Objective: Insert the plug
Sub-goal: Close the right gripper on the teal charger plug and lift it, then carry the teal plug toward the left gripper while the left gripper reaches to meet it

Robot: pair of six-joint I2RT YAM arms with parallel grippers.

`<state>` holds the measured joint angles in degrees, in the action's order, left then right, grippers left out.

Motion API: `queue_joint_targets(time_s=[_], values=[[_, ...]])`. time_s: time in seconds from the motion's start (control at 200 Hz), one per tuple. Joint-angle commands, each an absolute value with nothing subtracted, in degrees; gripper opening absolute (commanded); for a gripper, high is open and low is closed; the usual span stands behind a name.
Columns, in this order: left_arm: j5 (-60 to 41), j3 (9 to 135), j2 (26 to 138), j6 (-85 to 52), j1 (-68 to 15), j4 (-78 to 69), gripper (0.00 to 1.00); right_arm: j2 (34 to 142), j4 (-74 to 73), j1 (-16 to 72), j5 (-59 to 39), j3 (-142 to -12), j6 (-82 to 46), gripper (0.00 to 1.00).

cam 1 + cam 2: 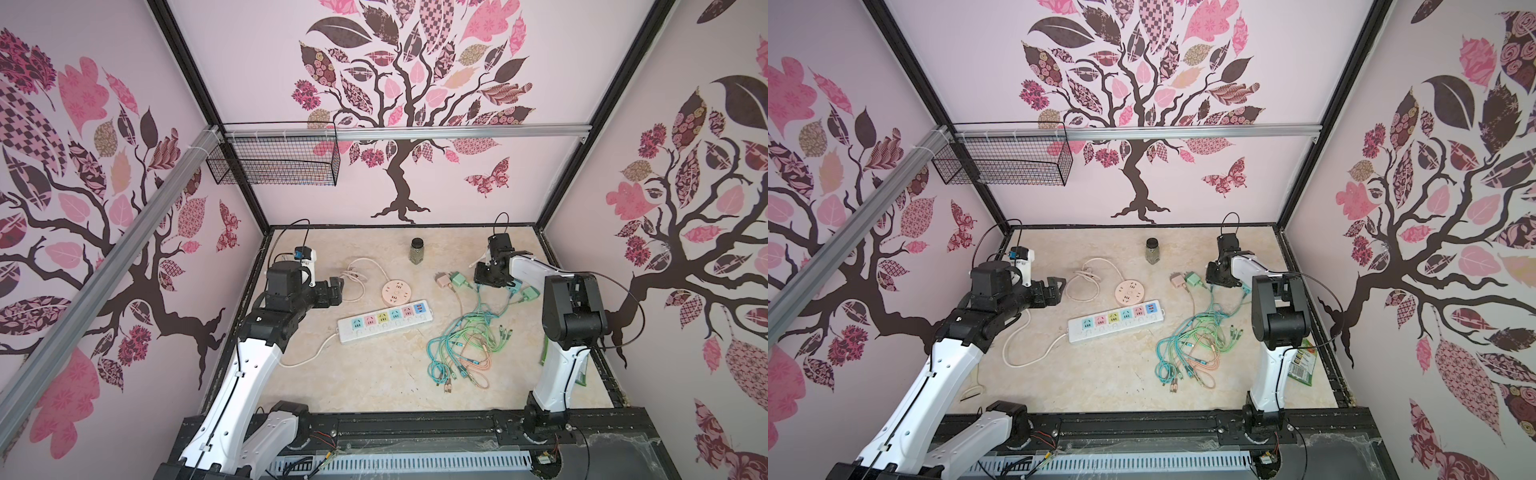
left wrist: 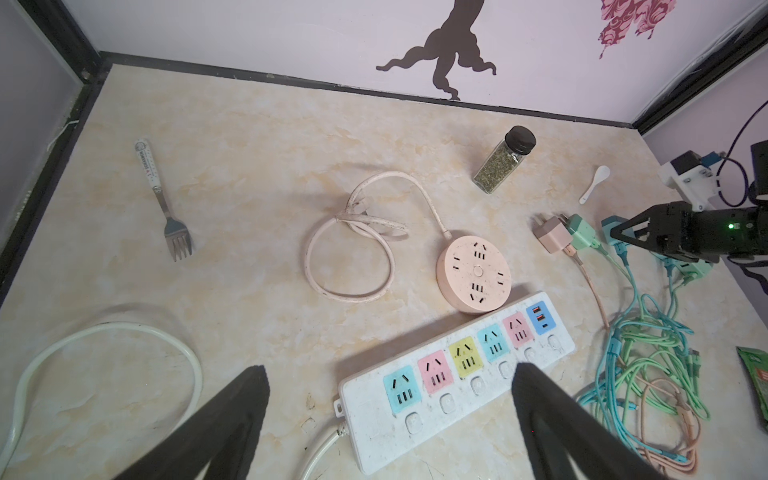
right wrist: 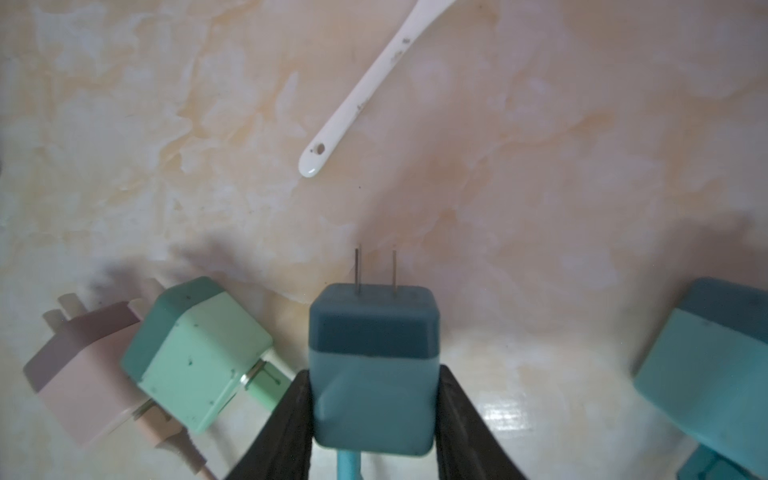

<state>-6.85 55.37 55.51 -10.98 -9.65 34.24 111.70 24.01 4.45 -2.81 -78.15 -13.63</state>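
A blue two-pin plug point(image 3: 374, 361) sits between my right gripper's point(image 3: 374, 374) black fingers point(image 3: 291, 415), which press on both its sides; its pins point away from the wrist, low over the table. In both top views that gripper point(image 1: 492, 276) point(image 1: 1223, 278) is at the back right, beside the loose plugs. The white power strip point(image 1: 384, 321) point(image 2: 449, 374) with coloured sockets lies mid-table, with a round pink socket point(image 1: 396, 289) just behind it. My left gripper point(image 1: 337, 291) point(image 2: 388, 370) hangs open and empty, left of the strip.
A pink plug point(image 3: 83, 374), a mint plug point(image 3: 199, 349) and a teal plug point(image 3: 715, 365) lie around the held one. Tangled cables point(image 1: 465, 345) spread toward the front right. A spice jar point(image 1: 417, 250), white spoon point(image 3: 365, 91), fork point(image 2: 166, 208) and green packet point(image 1: 1302, 361) also lie about.
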Motion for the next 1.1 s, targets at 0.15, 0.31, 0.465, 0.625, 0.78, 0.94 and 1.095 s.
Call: queue_joint_targets(time_s=[0.15, 0.31, 0.465, 0.625, 0.78, 0.94, 1.095], values=[[-8.85, 56.36, 56.24, -11.59, -9.63, 33.25, 0.95, 102.05, 26.96, 5.2, -4.45, -82.43, -11.98, 0.32], [-11.87, 56.69, 56.91, -12.13, -9.59, 32.49, 0.94, 98.97, 27.72, 5.86, -7.47, -82.84, -10.57, 0.31], [-18.55, 57.32, 57.81, -12.95, -9.66, 30.23, 0.94, 95.58, 27.53, 7.15, -11.43, -83.02, -8.77, 0.31], [-29.04, 59.22, 59.98, -14.82, -9.58, 28.0, 0.94, 91.78, 25.62, 10.6, -13.9, -82.22, -6.55, 0.31], [-43.61, 61.56, 63.19, -16.83, -9.6, 25.21, 0.93, 89.21, 24.96, 16.92, -15.13, -81.85, -0.77, 0.31], [-52.67, 62.5, 64.83, -19.24, -9.67, 22.17, 0.93, 88.16, 23.56, 23.57, -15.81, -80.76, 3.24, 0.31], [-61.91, 61.92, 66.24, -19.72, -9.72, 20.96, 0.94, 86.98, 20.1, 30.12, -13.41, -78.25, 4.76, 0.32]])
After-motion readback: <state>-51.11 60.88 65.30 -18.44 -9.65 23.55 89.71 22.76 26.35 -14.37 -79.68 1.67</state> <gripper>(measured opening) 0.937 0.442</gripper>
